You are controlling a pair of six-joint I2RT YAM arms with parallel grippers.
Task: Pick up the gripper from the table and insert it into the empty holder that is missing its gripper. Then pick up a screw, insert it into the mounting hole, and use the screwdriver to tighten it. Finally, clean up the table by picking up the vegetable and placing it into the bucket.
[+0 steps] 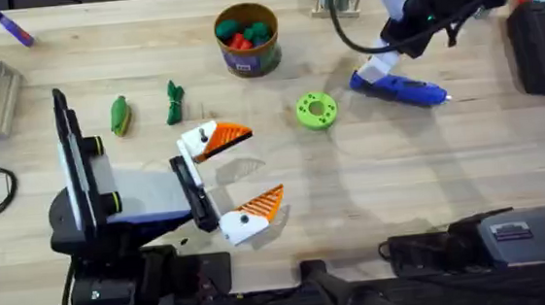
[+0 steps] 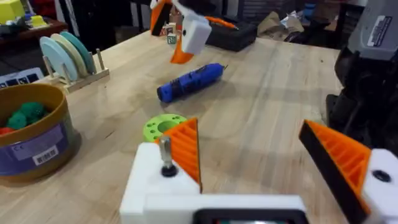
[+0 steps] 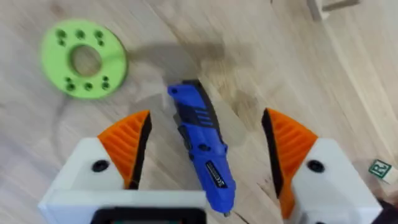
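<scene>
Step in hand, judged: taking up the screwdriver [image 3: 200,148] for tightening

- Screwdriver: blue, lying flat on the wooden table [image 1: 382,178], right of the green disc [image 1: 316,111], thin metal tip pointing away from the disc; seen between the right fingers in the right wrist view
- Right gripper [image 3: 206,149]: poised directly over the screwdriver, orange pads spread wide either side of the blue body, nothing held; contact with the body not apparent
- Left gripper [image 1: 238,171]: low over the table near its own base, both orange fingers seated in their white mounts, spread apart, nothing between them
- Holder [image 2: 163,176]: white mount with orange finger fitted and a screw [image 2: 165,155] standing proud of the hole, so apparently not yet driven home
- Bucket [image 1: 247,39]: far side of the table, green and red items inside
- Vegetables [image 1: 120,116]: two green pieces left of centre, not yet cleared

Handling notes, as judgement:
- Close across the thick middle of the body, not the tapered tip end, to resist rolling
- Square the pads to the long axis before closing; body lies slightly skewed between them
- Lower fully before closing; round barrel likely to squirt out of a shallow pinch
- Lift level, tip clear of the disc
</scene>
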